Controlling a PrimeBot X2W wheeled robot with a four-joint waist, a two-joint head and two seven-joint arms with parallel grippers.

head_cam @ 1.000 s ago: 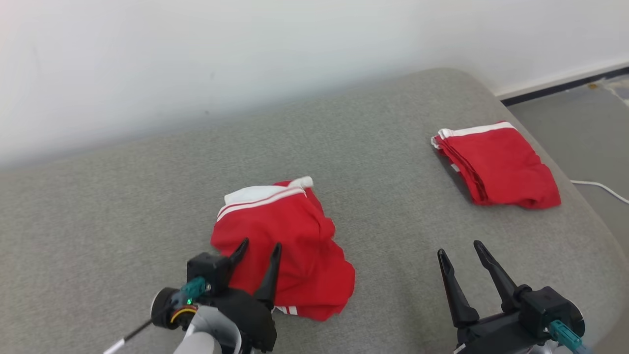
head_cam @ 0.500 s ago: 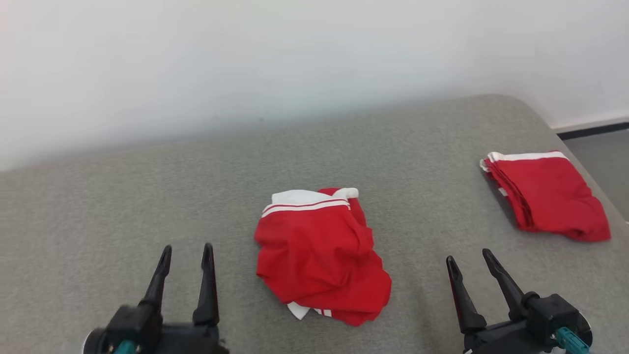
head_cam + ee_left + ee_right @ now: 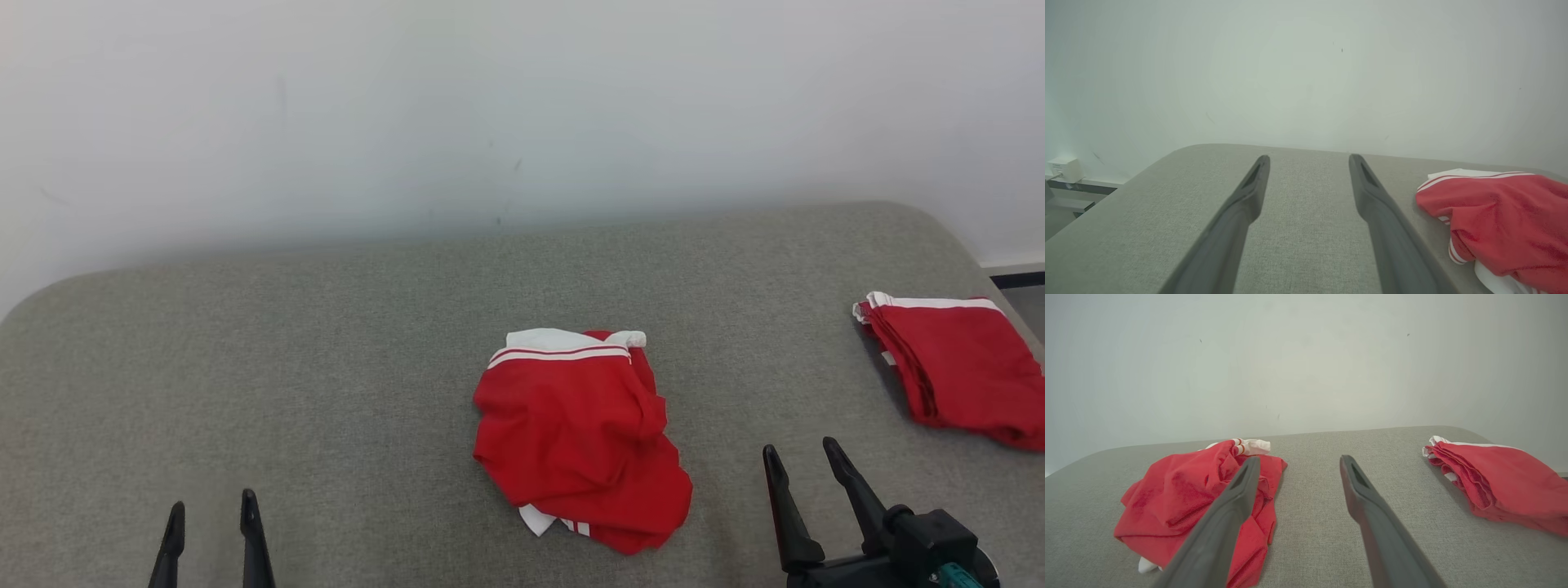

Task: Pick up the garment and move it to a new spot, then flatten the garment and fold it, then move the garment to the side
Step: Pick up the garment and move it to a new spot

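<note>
Grey woven fabric covers a wide padded surface [image 3: 326,367] that runs up against a plain white wall [image 3: 490,98]. Near its middle lies a crumpled red garment [image 3: 575,441] with a white striped waistband, loose and touched by neither arm. A neatly folded red garment [image 3: 955,367] rests well apart at the right end. The left gripper [image 3: 211,502] hovers at the lower left, dark fingers spread and empty. The right gripper [image 3: 799,447] hangs nearer the robot, between the two garments, its fingers likewise parted around nothing.
</note>
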